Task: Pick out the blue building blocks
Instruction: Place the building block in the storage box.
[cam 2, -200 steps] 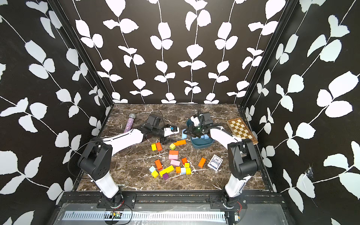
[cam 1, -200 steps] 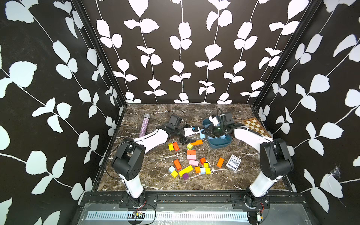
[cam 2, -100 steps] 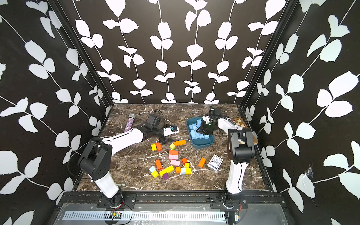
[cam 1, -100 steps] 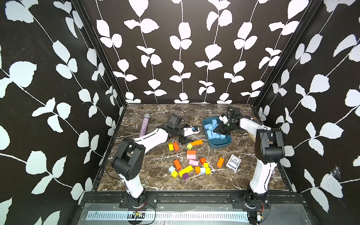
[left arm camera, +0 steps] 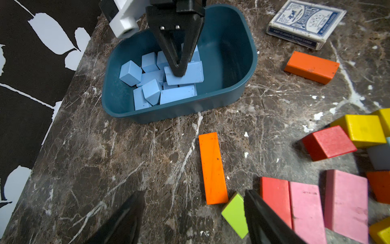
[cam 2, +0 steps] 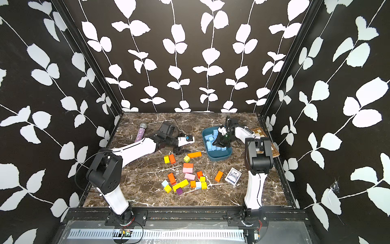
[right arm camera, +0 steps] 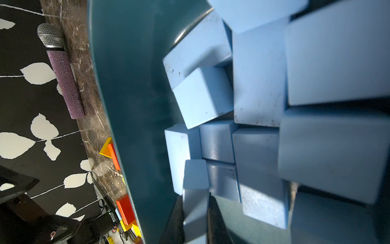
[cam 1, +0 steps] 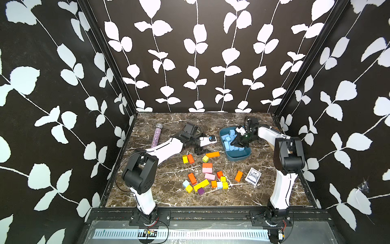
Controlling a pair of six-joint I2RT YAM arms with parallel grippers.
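Block (right arm camera: pixel 195 175) in right end effector (right arm camera: pixel 195 198)

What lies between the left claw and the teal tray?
A long orange block and a lime block lie between the left claw and the teal tray, shown in the left wrist view.

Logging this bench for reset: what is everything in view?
tray: one, dark teal, right rear
loose blocks: about sixteen, orange, yellow, pink, lime, purple, centre
blue building blocks: about ten, sky-blue, in tray; two paler among loose blocks
microphone: one, purple glitter, left rear
card deck: one, blue, right front
chessboard: one, checkered, right edge
left gripper: one, black, open, by loose blocks
right gripper: one, black, shut on a blue building block, in tray
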